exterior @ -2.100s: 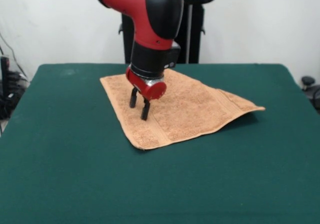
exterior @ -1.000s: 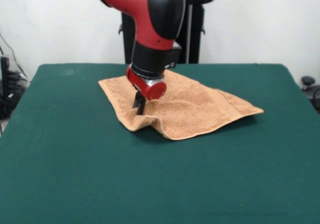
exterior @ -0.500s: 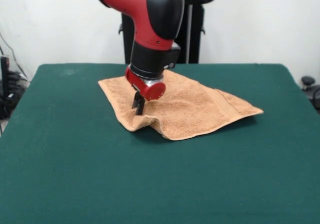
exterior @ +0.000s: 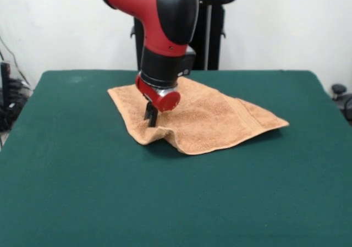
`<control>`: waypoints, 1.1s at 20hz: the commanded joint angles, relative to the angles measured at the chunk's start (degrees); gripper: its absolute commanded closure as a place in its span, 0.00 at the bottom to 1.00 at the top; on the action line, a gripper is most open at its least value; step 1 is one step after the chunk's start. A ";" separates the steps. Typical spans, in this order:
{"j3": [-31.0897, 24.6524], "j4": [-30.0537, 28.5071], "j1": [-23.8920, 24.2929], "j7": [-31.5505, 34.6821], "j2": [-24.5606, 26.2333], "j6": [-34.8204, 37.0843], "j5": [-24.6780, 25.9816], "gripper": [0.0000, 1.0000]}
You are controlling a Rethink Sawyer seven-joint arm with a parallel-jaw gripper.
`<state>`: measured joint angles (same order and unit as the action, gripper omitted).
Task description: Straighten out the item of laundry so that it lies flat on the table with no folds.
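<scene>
An orange-tan towel, the item of laundry [exterior: 212,117], lies on the dark green table [exterior: 176,197] toward the back middle. Its front left part is bunched into a raised ridge, and its front corner is pulled in underneath. My gripper [exterior: 150,120] stands on that ridge, shut on a pinch of the cloth, with the red and black arm coming down from above. The towel's right corner lifts a little off the table and casts a shadow. The arm hides part of the towel's far edge.
A black stand [exterior: 212,27] rises behind the table's far edge. Cables and dark gear [exterior: 8,101] sit off the table's left side, and a dark object [exterior: 342,95] shows at the right edge.
The gripper was open above the flat towel, then shut on the cloth. It has pulled the front corner in and up, forming a ridge, and now holds nearly still.
</scene>
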<state>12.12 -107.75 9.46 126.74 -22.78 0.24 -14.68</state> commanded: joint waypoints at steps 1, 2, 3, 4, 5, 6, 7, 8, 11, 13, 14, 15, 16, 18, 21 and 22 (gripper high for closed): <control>0.95 12.84 3.25 0.27 6.04 3.11 1.74 1.00; 0.89 13.97 3.73 -0.43 6.27 3.74 2.34 1.00; 0.81 15.07 4.20 -0.84 6.60 4.34 2.93 1.00; 0.59 15.95 4.71 -1.08 6.88 4.82 3.59 1.00; 0.37 16.85 5.13 -1.04 7.23 5.35 4.25 1.00; 0.12 17.45 5.54 -0.98 7.53 5.48 4.65 1.00; -0.08 18.01 5.86 -0.79 7.77 5.82 5.06 1.00; -0.16 18.24 6.04 -0.51 7.67 6.10 5.54 1.00; -0.44 19.20 6.59 0.01 7.55 7.49 7.08 1.00; -0.44 19.04 6.67 0.59 7.02 7.98 7.88 1.00; -0.41 18.87 6.67 0.94 6.78 8.05 8.22 1.00; -0.37 18.72 6.65 1.29 6.54 8.19 8.51 1.00; -0.33 18.29 6.50 1.77 6.31 7.88 8.81 1.00; -0.39 18.08 6.55 2.30 6.07 7.63 9.32 1.00; -0.21 18.03 6.42 3.05 6.05 7.20 9.56 1.00; -0.07 17.94 6.28 3.43 6.04 6.70 9.55 1.00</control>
<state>12.90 -95.04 15.18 126.74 -20.38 10.15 -7.17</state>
